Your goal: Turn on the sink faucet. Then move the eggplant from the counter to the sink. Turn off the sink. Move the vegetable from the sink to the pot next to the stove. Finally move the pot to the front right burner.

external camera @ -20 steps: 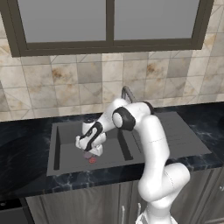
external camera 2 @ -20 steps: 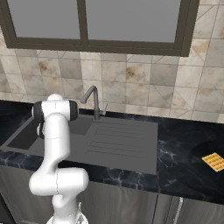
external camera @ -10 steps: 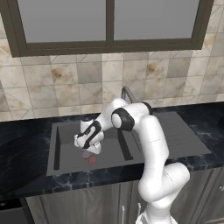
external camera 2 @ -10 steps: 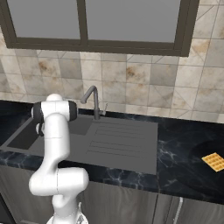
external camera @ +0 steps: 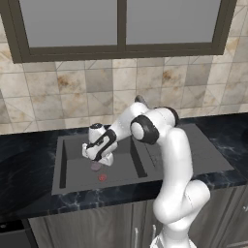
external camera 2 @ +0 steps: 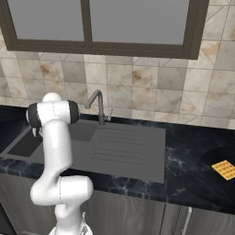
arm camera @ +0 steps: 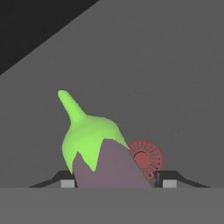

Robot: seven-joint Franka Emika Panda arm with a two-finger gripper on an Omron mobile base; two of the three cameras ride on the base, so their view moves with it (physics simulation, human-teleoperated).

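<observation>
Down inside the sink (external camera: 72, 152) my gripper (external camera: 97, 163) is shut on the eggplant (external camera: 95, 166), just above the basin floor and next to the red drain mark (external camera: 102, 178). In the hand view the purple eggplant (arm camera: 100, 151), its green stem tip pointing up and left, fills the gap between the two fingertips of the gripper (arm camera: 117, 181), with the drain mark (arm camera: 148, 158) just behind it. The sink faucet (external camera 2: 98, 106) stands at the back of the sink (external camera 2: 22, 145); its top (external camera: 140, 100) peeks out behind my arm. Black counter (external camera: 26, 169) surrounds the basin.
The ribbed drainboard (external camera 2: 126, 147) lies to the right of the basin. A yellow waffle-like item (external camera 2: 223, 169) lies on the counter (external camera 2: 193, 156) at the far right. A tiled wall and window rise behind the sink.
The jaws have closed from wide open onto the eggplant in the basin. The arm has moved a little.
</observation>
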